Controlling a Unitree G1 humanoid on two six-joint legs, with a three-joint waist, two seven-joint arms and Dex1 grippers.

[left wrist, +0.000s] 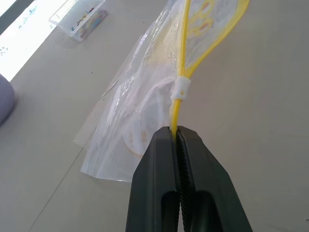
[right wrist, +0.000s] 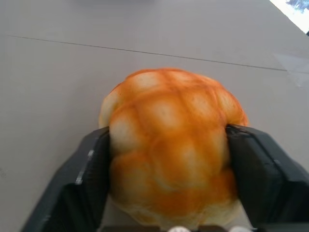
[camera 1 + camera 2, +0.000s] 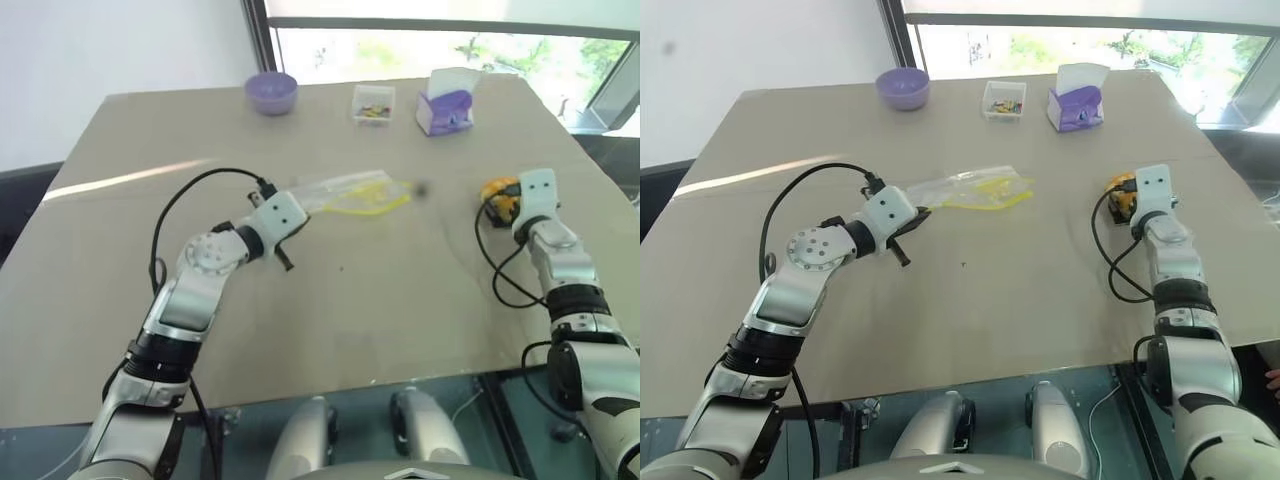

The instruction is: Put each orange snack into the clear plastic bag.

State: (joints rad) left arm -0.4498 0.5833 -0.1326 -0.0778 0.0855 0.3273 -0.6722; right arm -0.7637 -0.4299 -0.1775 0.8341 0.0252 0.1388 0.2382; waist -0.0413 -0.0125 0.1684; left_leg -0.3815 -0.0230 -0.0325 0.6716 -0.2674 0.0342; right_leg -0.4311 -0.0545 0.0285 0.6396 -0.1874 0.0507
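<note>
right gripper [image 2: 166, 193] around orange snack [image 2: 169, 145] near table edge [image 3: 1240, 240]

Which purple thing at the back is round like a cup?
The purple bowl, at the far left. The tissue box is purple too, but boxy with white paper on top.

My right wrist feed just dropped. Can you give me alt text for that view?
An orange snack, a domed bun with a criss-cross grid on top, sits between the two black fingers of the right gripper, whose jaws press its sides. It rests on the plain beige table.
</note>
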